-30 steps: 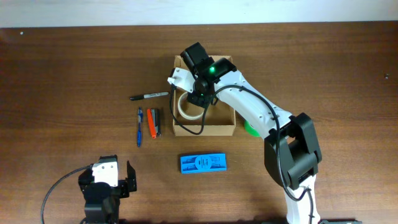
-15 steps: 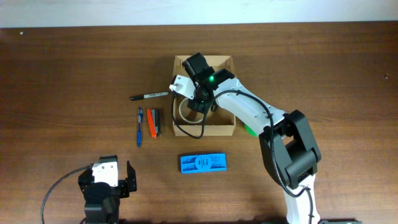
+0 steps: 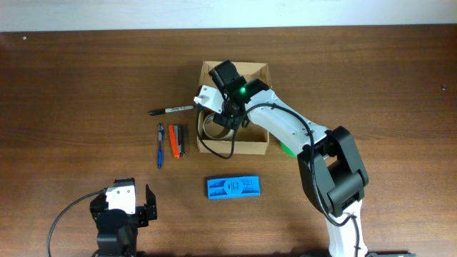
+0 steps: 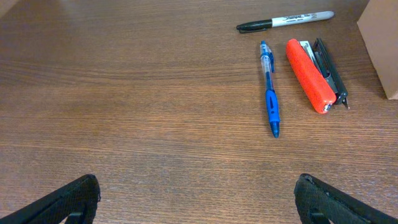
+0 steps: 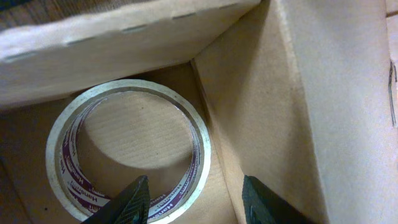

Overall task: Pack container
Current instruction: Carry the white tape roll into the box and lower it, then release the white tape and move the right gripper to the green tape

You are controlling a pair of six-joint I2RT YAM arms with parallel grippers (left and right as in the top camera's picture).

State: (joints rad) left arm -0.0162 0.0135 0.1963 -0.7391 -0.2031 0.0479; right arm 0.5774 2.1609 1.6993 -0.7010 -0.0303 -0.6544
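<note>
Overhead: container [image 3: 235,149], open-topped, mid-table toward the far edge. Right arm's fingers [image 5: 127,202] are inside it, parted and holding nothing, over the rim of the tape roll [image 5: 68,171], which lies flat in a corner. Walls are close, so the likely exit is straight up. Marker [image 3: 171,110], pen [image 3: 160,145] and stapler [image 3: 176,140] lie beside the container toward the table's left edge. Left arm's fingers [image 4: 74,199] are wide, at the near edge and farther off.

small rectangular box of tan-brown cardboard [image 3: 250,148], plain and unmarked. stands upright on the worktop [image 3: 86,78], around the middle and nearer the far edge, sides square to it. open at the top, with inner walls and floor of bare brown card. shows a row of short slits along one upper edge. holds a cream roll of tape [image 5: 130,87], lying flat on the floor, tucked into a corner close to two walls.
</note>
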